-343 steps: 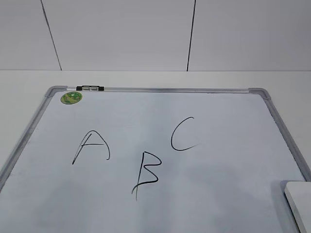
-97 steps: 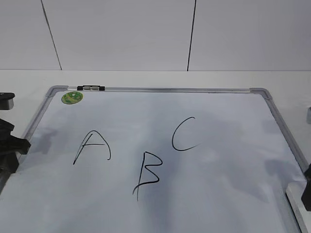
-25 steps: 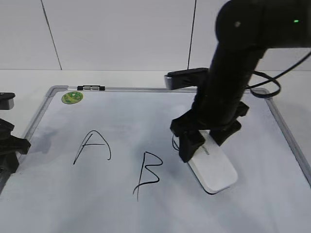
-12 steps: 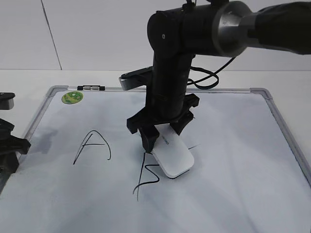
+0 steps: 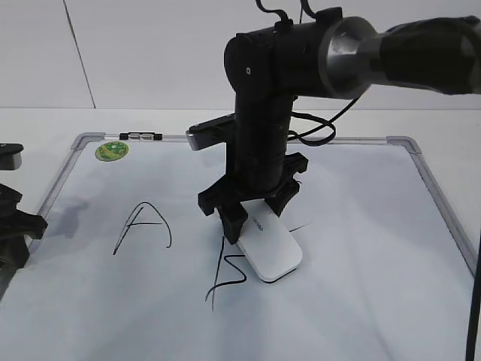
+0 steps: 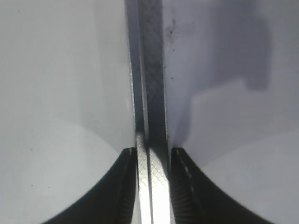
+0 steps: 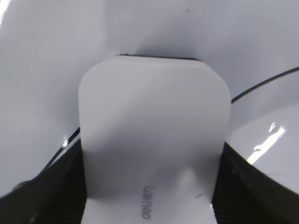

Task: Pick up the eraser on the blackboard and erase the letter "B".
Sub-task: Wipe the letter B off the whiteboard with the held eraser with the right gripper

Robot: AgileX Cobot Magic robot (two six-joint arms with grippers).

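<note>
The white eraser (image 5: 272, 252) lies flat on the whiteboard (image 5: 361, 226), over the upper part of the letter "B". Only the letter's lower loop and stem show. My right gripper (image 5: 255, 216) has reached across to the middle and is shut on the eraser's back end. In the right wrist view the eraser (image 7: 154, 107) fills the space between the jaws (image 7: 149, 158), with thin black strokes on the board (image 7: 154, 28) at either side. My left gripper (image 5: 11, 226) is at the board's left edge. In the left wrist view its jaws (image 6: 152, 156) clamp the grey frame (image 6: 152, 93).
The black "A" (image 5: 143, 226) is left of the eraser. Only a tail stroke of the "C" (image 5: 301, 226) shows beside the arm. A round green sticker (image 5: 110, 150) and a black clip (image 5: 140, 137) sit at the board's back left. A white wall stands behind.
The right arm has carried the eraser left from the board's right edge onto the "B", then slid it slightly forward. The upper loop of the "B" no longer shows. The left gripper has moved down to the board's left edge.
</note>
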